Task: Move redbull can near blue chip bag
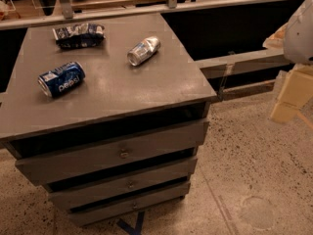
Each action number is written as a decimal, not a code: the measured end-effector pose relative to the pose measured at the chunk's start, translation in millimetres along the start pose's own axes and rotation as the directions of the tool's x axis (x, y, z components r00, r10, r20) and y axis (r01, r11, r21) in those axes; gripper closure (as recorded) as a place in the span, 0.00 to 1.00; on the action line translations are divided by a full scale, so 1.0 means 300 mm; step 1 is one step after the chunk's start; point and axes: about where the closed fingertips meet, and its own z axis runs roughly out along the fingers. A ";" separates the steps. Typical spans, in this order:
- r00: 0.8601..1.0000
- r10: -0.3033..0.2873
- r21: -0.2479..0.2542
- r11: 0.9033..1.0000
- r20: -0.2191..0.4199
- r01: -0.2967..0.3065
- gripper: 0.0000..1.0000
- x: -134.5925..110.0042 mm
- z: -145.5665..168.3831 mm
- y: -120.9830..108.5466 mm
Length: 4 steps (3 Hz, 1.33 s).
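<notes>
The redbull can (pixel 144 51) is a slim silver can with blue patches. It lies on its side at the back right of the grey cabinet top (pixel 127 89). The blue chip bag (pixel 79 35) is dark blue and wrinkly with white patches. It lies at the back left corner, about a can's length to the left of the can. My gripper (pixel 288 99) is at the right edge of the view, beyond the cabinet's right side and above its top, far from the can. It holds nothing that I can see.
A deep-blue Pepsi can (pixel 61 79) lies on its side at the left front of the top. The cabinet has three drawers (pixel 122 153) facing me. A rail and a dark gap (pixel 230 23) run behind and to the right. A speckled floor (pixel 254 180) lies below.
</notes>
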 end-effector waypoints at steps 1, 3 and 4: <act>1.000 0.000 0.000 1.000 0.000 0.000 0.00 0.000 0.000 0.000; 0.962 -0.267 -0.047 0.962 0.063 0.270 0.00 -0.219 0.023 -0.076; 0.908 -0.416 -0.051 0.907 0.045 0.418 0.00 -0.377 0.073 -0.142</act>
